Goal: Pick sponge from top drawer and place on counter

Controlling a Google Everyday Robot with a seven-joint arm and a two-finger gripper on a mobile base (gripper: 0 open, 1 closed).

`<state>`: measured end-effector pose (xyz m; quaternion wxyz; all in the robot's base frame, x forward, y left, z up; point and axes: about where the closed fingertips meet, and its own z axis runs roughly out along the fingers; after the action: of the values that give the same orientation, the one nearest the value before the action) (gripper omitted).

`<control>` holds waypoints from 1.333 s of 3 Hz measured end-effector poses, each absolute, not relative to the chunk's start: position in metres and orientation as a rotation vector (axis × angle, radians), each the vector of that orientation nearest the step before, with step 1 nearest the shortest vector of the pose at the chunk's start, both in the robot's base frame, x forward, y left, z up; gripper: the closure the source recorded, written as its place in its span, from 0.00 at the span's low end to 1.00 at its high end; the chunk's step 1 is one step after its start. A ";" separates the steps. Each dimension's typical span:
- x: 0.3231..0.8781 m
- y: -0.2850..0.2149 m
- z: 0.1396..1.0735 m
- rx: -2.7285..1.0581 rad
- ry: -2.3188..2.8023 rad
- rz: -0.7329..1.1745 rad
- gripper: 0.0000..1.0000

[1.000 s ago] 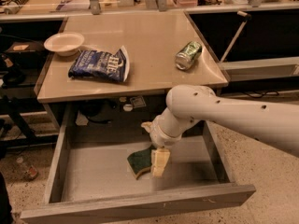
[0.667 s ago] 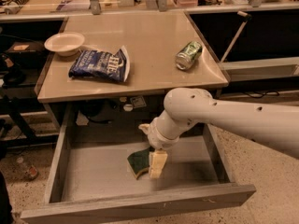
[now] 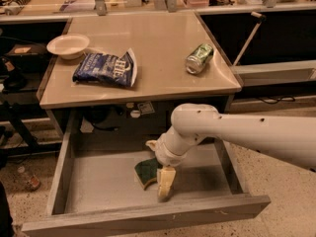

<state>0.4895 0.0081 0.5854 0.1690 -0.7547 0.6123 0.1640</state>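
camera view, looking down on the counter (image 3: 158, 38) and the pulled-out top drawer (image 3: 148, 217) beneath its front edge.

the sponge (image 3: 146, 172) you are after lies inside the top drawer, on the flat grey floor, about midway across and nearer the front wall than the back. it shows a dark green scouring face with a wavy outline and a thin band of yellow foam along its near edge. whether it rests flat or is raised off the floor cannot be told.

the white arm (image 3: 247, 135) enters from your right edge, crosses above the drawer's right side, bends at a rounded joint just below the counter's front edge, and turns down into the drawer. the gripper (image 3: 165, 180) points downward, its cream tip just beside the sponge's right edge. you cannot tell from this view whether it touches the sponge, how wide it stands, or whether it has hold of anything.

count: one sponge, one top drawer, one counter, one arm with one gripper. on the counter: one white bowl (image 3: 68, 45) at the left rear, one blue chip bag (image 3: 105, 69) lying flat just beside it, and one green can (image 3: 199, 58) on its side near the right edge.
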 end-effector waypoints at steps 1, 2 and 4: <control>0.490 0.008 0.585 -2.146 1.741 0.466 0.00; 0.490 0.008 0.585 -2.146 1.741 0.467 0.19; 0.489 0.008 0.585 -2.146 1.741 0.467 0.65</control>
<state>0.4895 0.0082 0.5853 0.1689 -0.7547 0.6123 0.1641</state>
